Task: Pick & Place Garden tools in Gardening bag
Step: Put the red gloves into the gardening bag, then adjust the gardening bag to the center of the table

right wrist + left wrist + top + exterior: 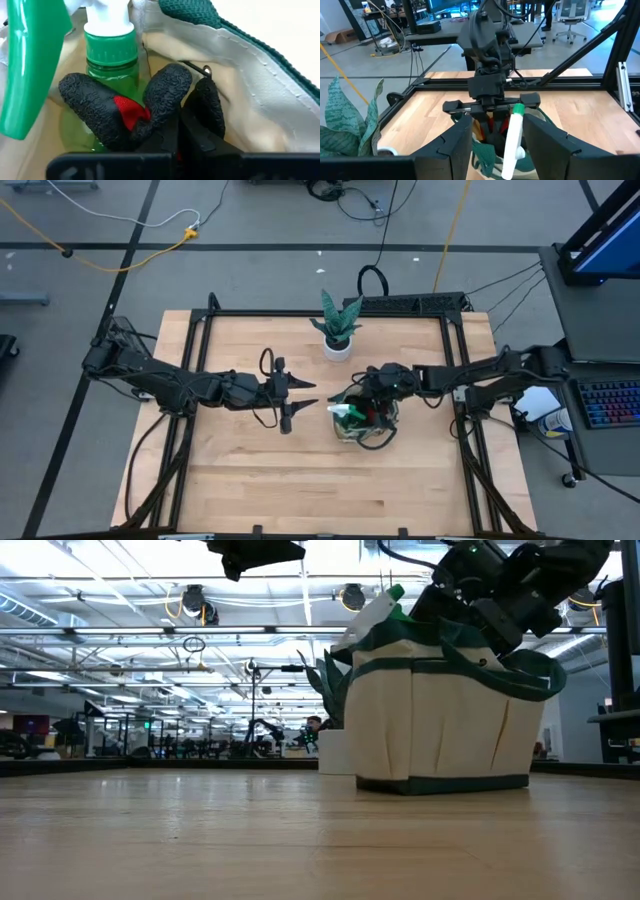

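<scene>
The beige gardening bag [352, 430] with green trim stands upright on its base on the table, right of centre; it also shows in the low view [440, 720]. A green spray bottle [110, 55] stands inside it, white head sticking out [512, 140]. My right gripper [368, 402] reaches down into the bag's mouth, shut on a red-and-black glove [130, 110]. My left gripper [303, 395] hovers open and empty just left of the bag, above the table; in its wrist view [497, 145] its fingers frame the bag. Other tools are hidden or out of view. My right gripper holds the red-and-black glove between its two fingers, at the red part by the base of the glove's fingers [131, 115]. It comes from above, slanting down into the bag. The black glove fingers [87, 102] stick out ahead, against the spray bottle's green body.
A green plant in a white pot [338, 330] stands behind the bag near the table's far edge, also in the left wrist view [345, 125]. Bare wooden table [260, 470] lies in front of and left of the bag. A black frame [200, 330] borders the table.
</scene>
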You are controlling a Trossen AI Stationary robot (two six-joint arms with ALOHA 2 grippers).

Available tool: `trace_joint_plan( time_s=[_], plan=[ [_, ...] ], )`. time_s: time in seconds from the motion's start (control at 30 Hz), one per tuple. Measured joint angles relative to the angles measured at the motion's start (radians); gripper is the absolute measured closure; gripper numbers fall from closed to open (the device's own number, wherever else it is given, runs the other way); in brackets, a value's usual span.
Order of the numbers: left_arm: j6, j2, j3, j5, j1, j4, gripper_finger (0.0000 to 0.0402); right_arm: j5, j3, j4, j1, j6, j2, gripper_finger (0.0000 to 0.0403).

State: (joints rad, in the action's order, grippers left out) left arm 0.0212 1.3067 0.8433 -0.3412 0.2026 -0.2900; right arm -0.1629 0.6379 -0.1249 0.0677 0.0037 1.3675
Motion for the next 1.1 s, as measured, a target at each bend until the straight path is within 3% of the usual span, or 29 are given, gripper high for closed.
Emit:
trace_joint_plan(
  time_s=[0.2,0.67,0.83,1.1],
  plan=[
    [0.001,0.000,0.000,0.000,0.000,0.007,0.0220,0.000,-0.003,-0.029,0.009,-0.057,-0.048,0.0383],
    [-0.005,0.000,0.000,0.000,0.000,0.082,0.0220,0.004,-0.004,-0.037,0.009,-0.069,-0.215,0.0276],
    [-0.040,0.000,0.000,0.001,0.000,0.139,0.0220,0.004,-0.004,-0.002,0.009,-0.052,-0.318,0.0272],
    [-0.073,0.058,0.000,0.043,0.001,0.186,0.0220,-0.042,-0.003,0.206,-0.028,0.065,-0.439,0.0283]
  ],
)
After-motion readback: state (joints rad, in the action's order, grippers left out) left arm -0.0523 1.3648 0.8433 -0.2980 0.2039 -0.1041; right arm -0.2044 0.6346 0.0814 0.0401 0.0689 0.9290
